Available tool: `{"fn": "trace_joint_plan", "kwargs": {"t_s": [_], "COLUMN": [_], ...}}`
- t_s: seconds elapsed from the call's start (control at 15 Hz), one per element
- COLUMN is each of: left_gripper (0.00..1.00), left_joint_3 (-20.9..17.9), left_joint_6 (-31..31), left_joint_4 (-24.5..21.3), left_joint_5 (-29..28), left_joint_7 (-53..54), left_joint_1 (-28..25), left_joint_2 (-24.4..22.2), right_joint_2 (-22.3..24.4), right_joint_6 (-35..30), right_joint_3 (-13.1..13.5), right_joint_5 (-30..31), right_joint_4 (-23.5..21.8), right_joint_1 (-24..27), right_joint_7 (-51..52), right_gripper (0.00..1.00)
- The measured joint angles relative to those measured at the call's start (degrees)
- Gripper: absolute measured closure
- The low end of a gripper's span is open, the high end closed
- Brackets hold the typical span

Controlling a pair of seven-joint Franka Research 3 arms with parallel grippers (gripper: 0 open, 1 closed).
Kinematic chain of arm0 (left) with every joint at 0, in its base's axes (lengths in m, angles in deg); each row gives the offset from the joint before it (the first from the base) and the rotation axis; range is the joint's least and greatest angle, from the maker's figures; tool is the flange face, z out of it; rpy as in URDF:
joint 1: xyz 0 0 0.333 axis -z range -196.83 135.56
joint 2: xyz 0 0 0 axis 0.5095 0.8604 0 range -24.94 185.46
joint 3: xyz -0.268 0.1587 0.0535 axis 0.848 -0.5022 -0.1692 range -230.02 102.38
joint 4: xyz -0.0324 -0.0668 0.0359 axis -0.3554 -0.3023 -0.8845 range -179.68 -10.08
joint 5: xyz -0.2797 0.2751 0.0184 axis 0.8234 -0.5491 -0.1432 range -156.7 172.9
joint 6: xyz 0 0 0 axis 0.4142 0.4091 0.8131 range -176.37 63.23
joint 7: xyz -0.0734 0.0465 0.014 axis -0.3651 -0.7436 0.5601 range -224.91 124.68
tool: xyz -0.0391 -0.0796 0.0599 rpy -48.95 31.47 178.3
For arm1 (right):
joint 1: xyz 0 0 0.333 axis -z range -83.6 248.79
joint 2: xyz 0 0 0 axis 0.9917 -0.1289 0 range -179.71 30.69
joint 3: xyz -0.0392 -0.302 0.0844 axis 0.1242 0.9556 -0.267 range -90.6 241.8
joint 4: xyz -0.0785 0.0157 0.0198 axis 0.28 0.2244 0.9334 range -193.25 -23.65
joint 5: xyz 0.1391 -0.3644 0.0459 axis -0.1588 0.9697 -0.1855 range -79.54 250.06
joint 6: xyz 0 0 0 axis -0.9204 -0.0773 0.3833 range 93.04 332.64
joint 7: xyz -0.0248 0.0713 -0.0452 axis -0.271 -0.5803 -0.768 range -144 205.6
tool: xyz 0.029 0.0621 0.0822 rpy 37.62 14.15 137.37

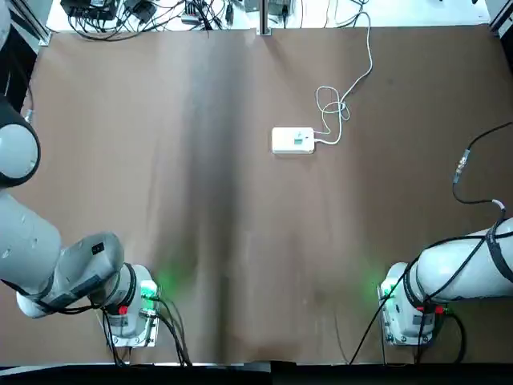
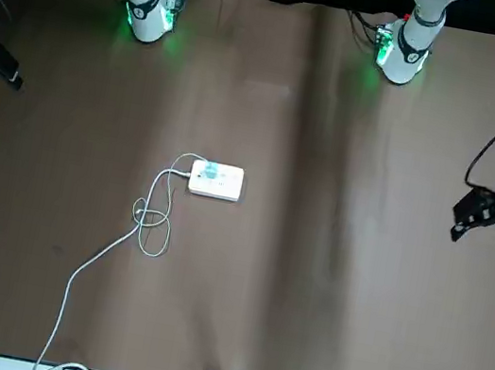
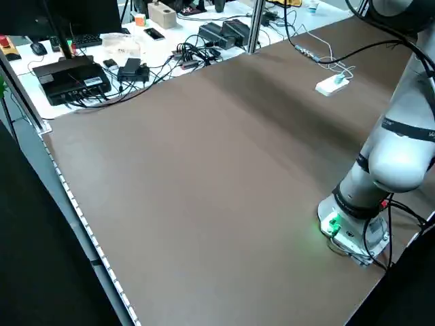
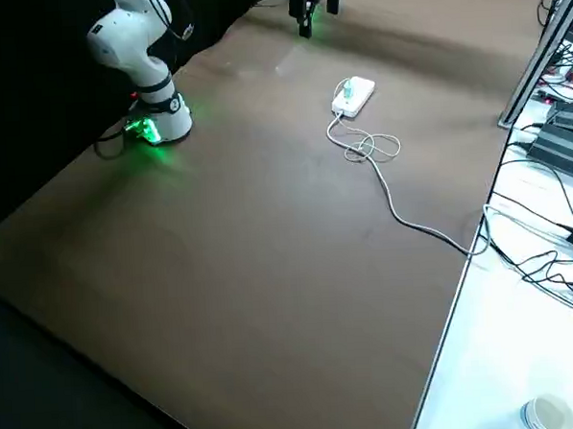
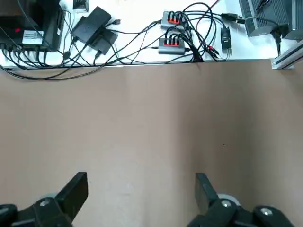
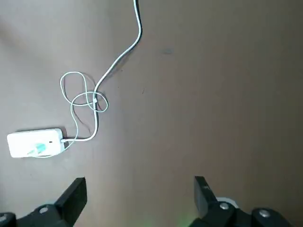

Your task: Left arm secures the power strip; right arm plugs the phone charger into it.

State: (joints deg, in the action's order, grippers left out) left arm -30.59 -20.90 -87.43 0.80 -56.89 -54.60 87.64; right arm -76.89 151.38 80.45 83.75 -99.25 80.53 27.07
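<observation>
left gripper [image 5: 142, 196] and right gripper [image 6: 141, 196], fingers apart, over the brown table [image 1: 240, 241]

the teal charger [image 6: 40, 148] sits on the white power strip [image 6: 23, 143], toward the table's far side, thin cable [image 6: 74, 113] looped beside it; on the white desk, a cup [image 4: 548, 414] whose contents i can't tell.

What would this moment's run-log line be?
power strip: on table | phone charger: at the strip's top face | left gripper: open, away | right gripper: open, away
</observation>
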Motion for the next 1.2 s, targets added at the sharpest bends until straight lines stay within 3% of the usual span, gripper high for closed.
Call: {"fn": "trace_joint_plan", "kwargs": {"t_s": [0.33, 0.47, 0.53, 0.8, 0.87, 1.2], "left_gripper": [0.0, 0.0, 0.0, 0.0, 0.0, 0.0], "left_joint_3": [0.02, -2.48, -6.43, -30.05, -33.14, -35.17], "left_joint_6": [6.48, 11.39, 14.35, 17.37, 17.52, 17.3], "left_joint_4": [0.22, 0.32, 0.35, 0.53, 0.54, 0.52], "left_joint_5": [0.12, 2.02, 4.08, 8.32, 8.3, 8.12], "left_joint_7": [-0.73, -0.81, -0.81, -0.29, -0.29, -0.14], "left_joint_1": [0.13, 1.62, 4.63, 25.82, 29.16, 30.36], "left_joint_2": [-1.28, -1.46, -1.65, -3.95, -4.51, -5.1], "right_joint_2": [0.0, 0.0, 0.0, 0.0, 0.0, 0.0], "right_joint_6": [0.23, 0.42, 0.57, 0.93, 0.83, 0.86], "right_joint_3": [0.0, 0.0, 0.0, 0.01, 0.01, 0.01], "right_joint_5": [0.0, 0.0, 0.0, 0.0, 0.0, 0.0], "right_joint_4": [-0.01, -0.01, -0.01, -0.03, -0.06, -0.22], "right_joint_1": [0.0, 0.0, 0.0, 0.0, 0.0, 0.0], "right_joint_7": [0.0, 0.0, 0.0, 0.0, 0.0, 0.0], "right_gripper": [0.0, 0.0, 0.0, 0.0, 0.0, 0.0]}}
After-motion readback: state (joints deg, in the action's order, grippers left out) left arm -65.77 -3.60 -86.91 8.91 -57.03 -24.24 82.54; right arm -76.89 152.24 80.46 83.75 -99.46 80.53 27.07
